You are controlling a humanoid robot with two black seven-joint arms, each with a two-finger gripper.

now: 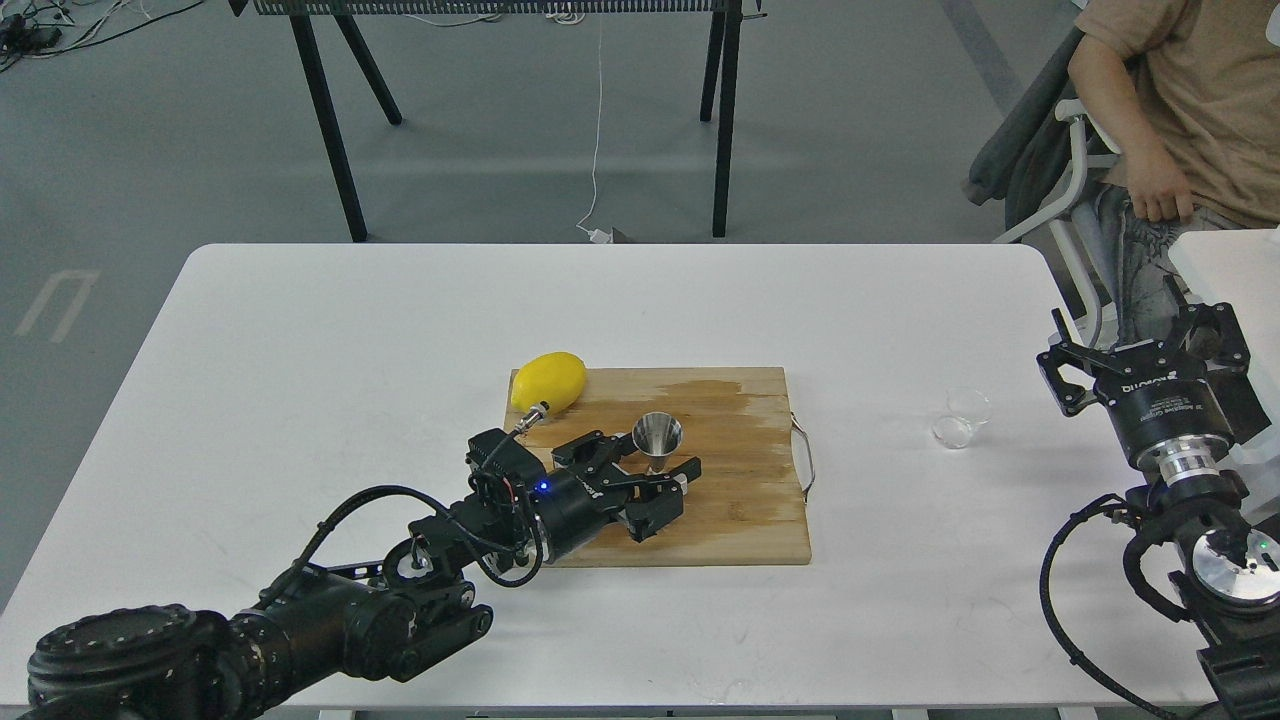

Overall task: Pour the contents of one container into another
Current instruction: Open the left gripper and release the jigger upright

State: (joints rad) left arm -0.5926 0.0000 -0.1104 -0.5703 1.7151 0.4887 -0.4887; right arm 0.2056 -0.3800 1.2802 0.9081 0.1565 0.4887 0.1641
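The steel hourglass jigger (pixel 657 435) stands upright on the wooden cutting board (pixel 740 500), mouth up. My left gripper (pixel 652 468) reaches in low from the left and is open around the jigger's lower part, hiding its lower cone. The small clear glass cup (pixel 961 417) sits alone on the white table to the right of the board. My right gripper (pixel 1138 342) hangs open a little to the right of the cup, apart from it, with nothing between its fingers.
A yellow lemon (pixel 548 381) lies at the board's far left corner, just behind my left wrist. A metal handle (pixel 806 458) sticks out from the board's right edge. A seated person (pixel 1180 110) is at the far right beyond the table (pixel 350 330).
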